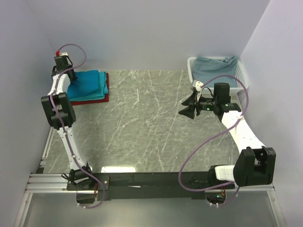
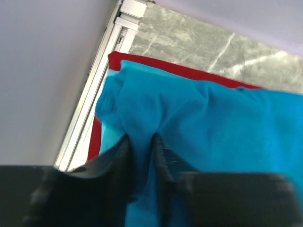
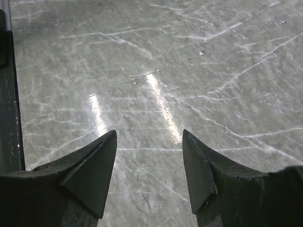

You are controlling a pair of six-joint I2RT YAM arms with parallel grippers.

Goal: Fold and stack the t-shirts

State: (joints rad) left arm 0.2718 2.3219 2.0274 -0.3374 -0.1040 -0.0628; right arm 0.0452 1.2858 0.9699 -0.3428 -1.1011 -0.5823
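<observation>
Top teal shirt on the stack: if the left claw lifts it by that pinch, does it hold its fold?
Probably not: the teal t-shirt puckers into a soft ridge in the left claw, so it looks floppy and would likely sag open. Cloth on cloth, it may drag the red t-shirt beneath askew.

This is a robotics lab test cell: two cabled arms [image 1: 66, 137] are mounted on an aluminium frame [image 1: 47, 183] at the edge of a marble-patterned worktop [image 1: 142, 127], boxed in by bare pale walls [image 1: 142, 28].
</observation>
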